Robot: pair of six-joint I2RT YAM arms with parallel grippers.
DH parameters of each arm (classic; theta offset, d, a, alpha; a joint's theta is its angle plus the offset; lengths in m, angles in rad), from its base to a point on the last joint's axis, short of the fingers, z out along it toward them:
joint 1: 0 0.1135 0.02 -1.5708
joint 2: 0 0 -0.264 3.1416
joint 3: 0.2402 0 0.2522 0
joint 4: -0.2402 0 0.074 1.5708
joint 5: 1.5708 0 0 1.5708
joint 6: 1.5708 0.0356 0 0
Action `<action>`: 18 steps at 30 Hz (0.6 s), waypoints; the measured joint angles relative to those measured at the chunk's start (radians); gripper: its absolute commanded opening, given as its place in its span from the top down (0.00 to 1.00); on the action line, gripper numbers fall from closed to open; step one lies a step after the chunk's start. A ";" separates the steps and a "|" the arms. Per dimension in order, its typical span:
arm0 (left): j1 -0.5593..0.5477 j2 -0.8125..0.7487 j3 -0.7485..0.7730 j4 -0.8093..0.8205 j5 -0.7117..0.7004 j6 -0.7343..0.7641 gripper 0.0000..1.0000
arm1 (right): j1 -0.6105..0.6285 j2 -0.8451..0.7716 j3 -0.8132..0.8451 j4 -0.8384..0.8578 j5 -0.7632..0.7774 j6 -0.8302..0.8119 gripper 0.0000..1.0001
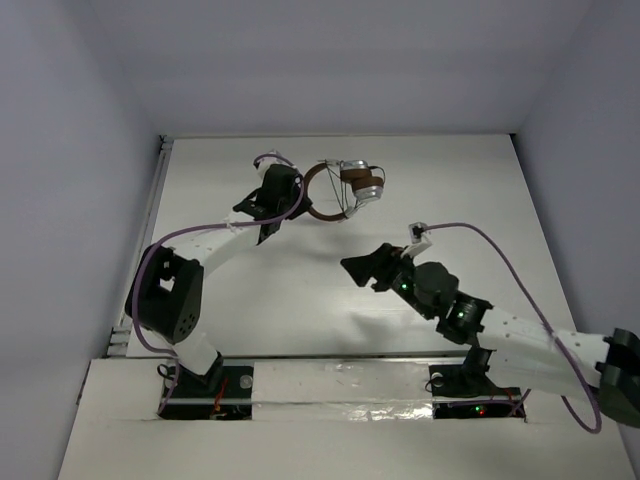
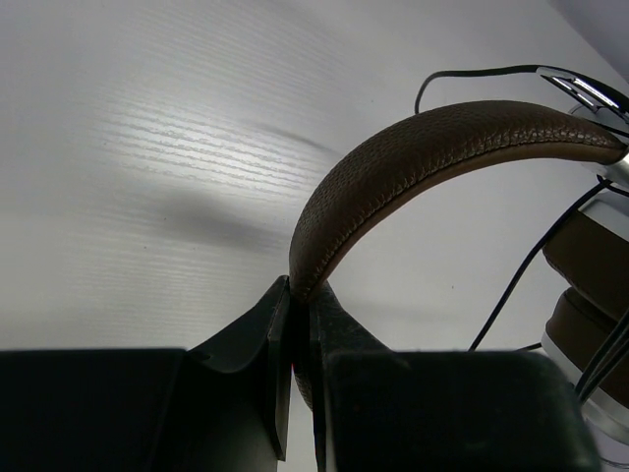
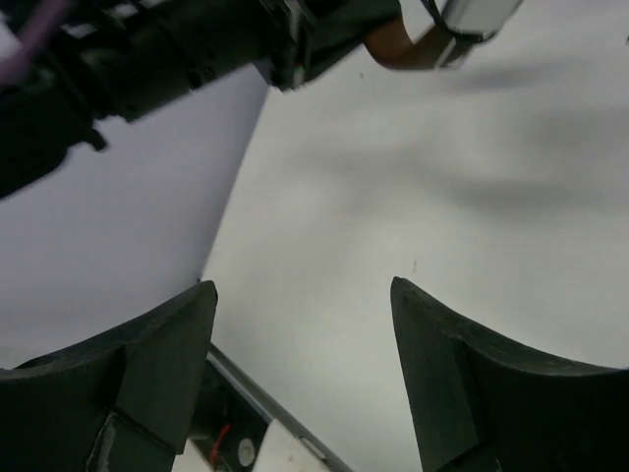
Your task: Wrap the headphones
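Left pincer (image 2: 300,300) pinches the headband (image 2: 423,147); right pincer (image 3: 305,315) gapes wide, empty. I'd have it catch the thin cable (image 2: 511,285) near the earcups (image 1: 368,185), then wind snugly.

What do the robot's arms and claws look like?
The left arm and right arm are white tubes with chunky black joints, each trailing a purple cable. The left claw and right claw are black with two wedge-shaped fingers. Tiny green lights glow on the right arm.

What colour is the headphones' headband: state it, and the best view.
Brown, with a fine pebbled grain; the headband shows best in the left wrist view.
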 measured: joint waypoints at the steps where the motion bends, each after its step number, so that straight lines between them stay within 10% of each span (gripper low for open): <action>1: 0.000 0.002 0.000 0.002 0.000 0.000 1.00 | 0.000 -0.063 -0.001 -0.035 0.015 -0.003 0.25; 8: 0.000 0.087 0.012 0.021 0.005 0.011 1.00 | 0.000 -0.360 0.016 -0.195 0.140 -0.056 0.27; 18: 0.000 0.350 0.224 -0.039 -0.022 0.077 1.00 | 0.000 -0.314 0.018 -0.269 0.182 -0.088 0.27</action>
